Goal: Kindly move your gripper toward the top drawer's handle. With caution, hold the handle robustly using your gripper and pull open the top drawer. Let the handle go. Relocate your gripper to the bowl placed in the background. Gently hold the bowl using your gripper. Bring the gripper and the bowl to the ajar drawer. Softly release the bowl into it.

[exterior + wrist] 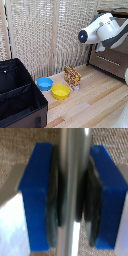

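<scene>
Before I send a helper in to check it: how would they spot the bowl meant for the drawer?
Find the black bin at the exterior view's left. Two bowls sit on the wooden table beside it. Take the blue bowl, nearer the bin and curtain, not the yellow bowl.

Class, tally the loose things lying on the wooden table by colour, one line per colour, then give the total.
Blue: 1, the blue bowl
Yellow: 1, the yellow bowl
Orange-red: 1, the printed carton standing beside the yellow bowl
Total: 3
</scene>
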